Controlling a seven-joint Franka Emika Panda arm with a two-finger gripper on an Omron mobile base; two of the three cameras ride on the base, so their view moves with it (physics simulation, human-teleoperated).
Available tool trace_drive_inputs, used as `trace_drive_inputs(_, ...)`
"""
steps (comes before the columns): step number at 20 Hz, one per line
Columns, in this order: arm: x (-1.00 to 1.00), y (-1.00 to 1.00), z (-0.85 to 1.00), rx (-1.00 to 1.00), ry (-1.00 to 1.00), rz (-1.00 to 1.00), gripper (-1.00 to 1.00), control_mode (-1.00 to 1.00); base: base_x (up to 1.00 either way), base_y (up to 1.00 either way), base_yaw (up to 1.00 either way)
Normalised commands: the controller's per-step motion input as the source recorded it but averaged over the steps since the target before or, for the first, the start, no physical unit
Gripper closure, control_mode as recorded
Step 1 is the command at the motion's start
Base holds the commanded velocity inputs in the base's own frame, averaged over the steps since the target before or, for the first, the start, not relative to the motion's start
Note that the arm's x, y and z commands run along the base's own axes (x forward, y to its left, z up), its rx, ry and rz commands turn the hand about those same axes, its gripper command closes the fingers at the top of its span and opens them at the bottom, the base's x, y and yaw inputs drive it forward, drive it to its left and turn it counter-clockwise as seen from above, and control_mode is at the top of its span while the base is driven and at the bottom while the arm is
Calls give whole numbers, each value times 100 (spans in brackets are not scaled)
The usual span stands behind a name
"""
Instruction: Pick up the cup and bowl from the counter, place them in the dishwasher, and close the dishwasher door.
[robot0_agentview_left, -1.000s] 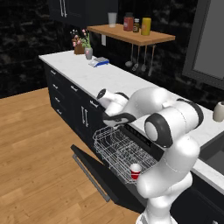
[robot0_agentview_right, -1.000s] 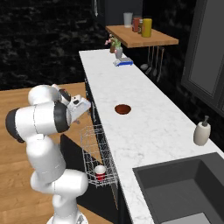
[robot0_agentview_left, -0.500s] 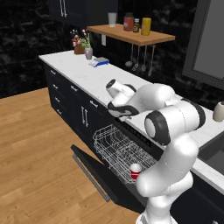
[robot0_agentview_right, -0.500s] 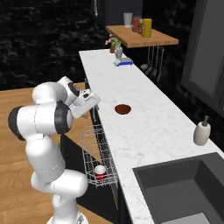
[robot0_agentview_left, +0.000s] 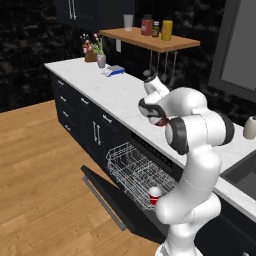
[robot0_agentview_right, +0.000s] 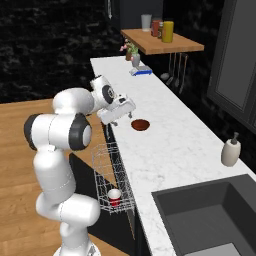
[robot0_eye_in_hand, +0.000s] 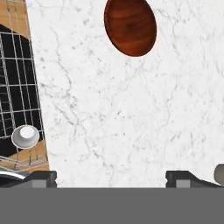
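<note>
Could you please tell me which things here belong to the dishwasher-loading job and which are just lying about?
Job: cup in the dishwasher rack; bowl on the counter; dishwasher door, open; claw, open.

Lying about: soap dispenser; flower pot; shelf jars.

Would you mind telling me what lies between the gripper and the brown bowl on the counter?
Nothing: in the hand view, only bare marble counter stretches from the open gripper up to the bowl.

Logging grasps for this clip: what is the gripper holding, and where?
Nothing. The gripper is open over the counter; the bowl lies ahead, untouched.
</note>
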Motion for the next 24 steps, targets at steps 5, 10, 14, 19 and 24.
trace_drive_inputs(5, 72, -54, 2, 8, 0, 7, -100, -100, 0, 0, 0)
trace_drive_inputs(10, 66, -30, -16, 6, 6, 10, -100, -100, 0, 0, 0)
trace_drive_inputs(14, 36, 43, -59, 5, 7, 15, -100, -100, 0, 0, 0)
trace_drive_inputs(19, 29, 44, -48, 0, 1, 10, -100, -100, 0, 0, 0)
trace_drive_inputs(24, 34, 6, -68, 0, 10, 1, -100, -100, 0, 0, 0)
